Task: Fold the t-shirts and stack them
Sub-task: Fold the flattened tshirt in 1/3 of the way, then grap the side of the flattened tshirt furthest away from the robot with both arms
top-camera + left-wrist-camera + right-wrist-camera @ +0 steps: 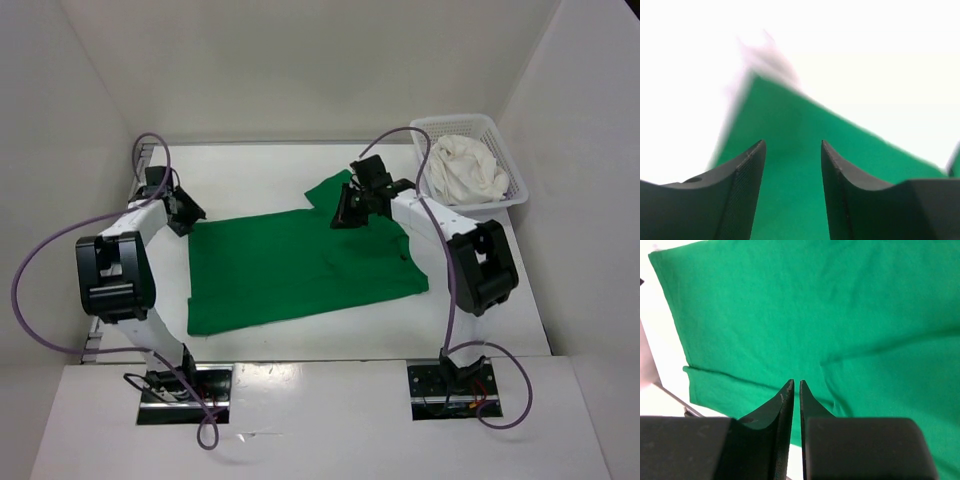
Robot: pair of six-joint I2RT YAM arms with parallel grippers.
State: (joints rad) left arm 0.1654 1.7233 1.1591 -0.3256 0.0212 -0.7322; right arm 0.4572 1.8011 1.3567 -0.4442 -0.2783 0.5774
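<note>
Looks to be the opening of the first fold, with nothing stacked so far. Begins at the left with the left gripper [186, 213] released, fingers [740, 200] held wide apart, hovering over the far left corner of the green shirt [300, 270]; green cloth below and ahead of those fingers, bare table [250, 165] off to both sides past the corner. Calls next, most likely, for dropping onto that corner and pinching it before any lift. Between the two grippers, the same shirt spread flat and mostly smooth, a few shallow creases across it, one short sleeve poking out just beside the right gripper [347, 212]. Finds that right gripper clenched, fingers almost touching with only a sliver of gap, tips well above the shirt near its far edge; no cloth seen in the gap, so probably not yet holding anything. Shows a turned hem line just left of those tips in the wrist view. Needs, by this reading, a matched hold on both far corners, to bring the edge toward the arms evenly rather than skewed. Further right, beyond the right gripper, a white shirt [465, 168] bunched in a basket [515, 195], waiting its turn; no purple one in sight
</note>
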